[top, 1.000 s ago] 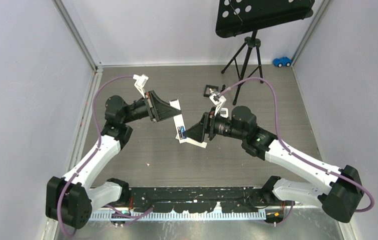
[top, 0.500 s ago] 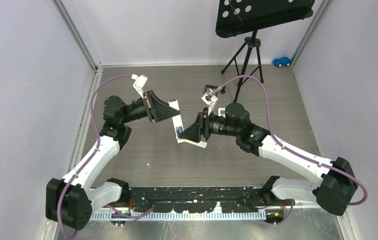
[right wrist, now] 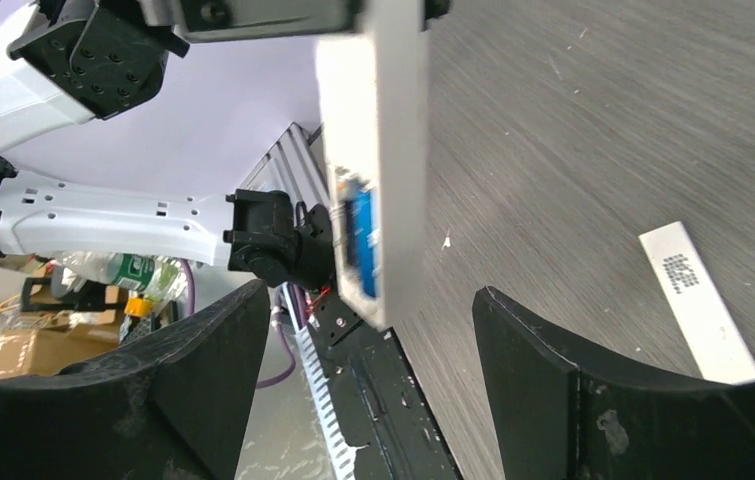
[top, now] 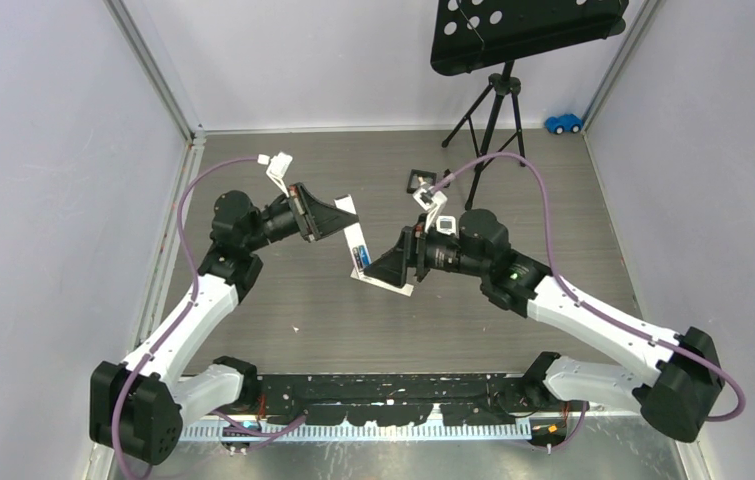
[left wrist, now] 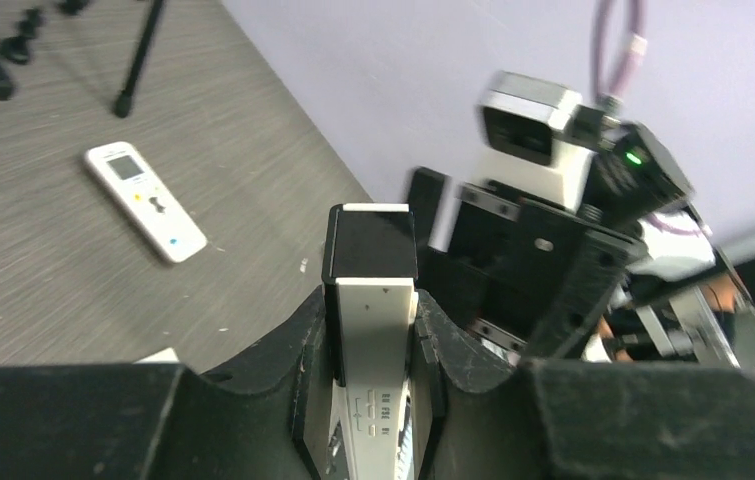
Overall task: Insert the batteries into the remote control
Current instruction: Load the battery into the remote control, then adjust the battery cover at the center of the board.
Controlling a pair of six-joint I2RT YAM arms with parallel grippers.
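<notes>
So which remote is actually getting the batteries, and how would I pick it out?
Look to the middle of the table: there the left gripper clamps a white remote, lifted off the surface. Unlike the other white remote, which lies flat with its buttons up, this one shows a blue battery in its open back.
</notes>
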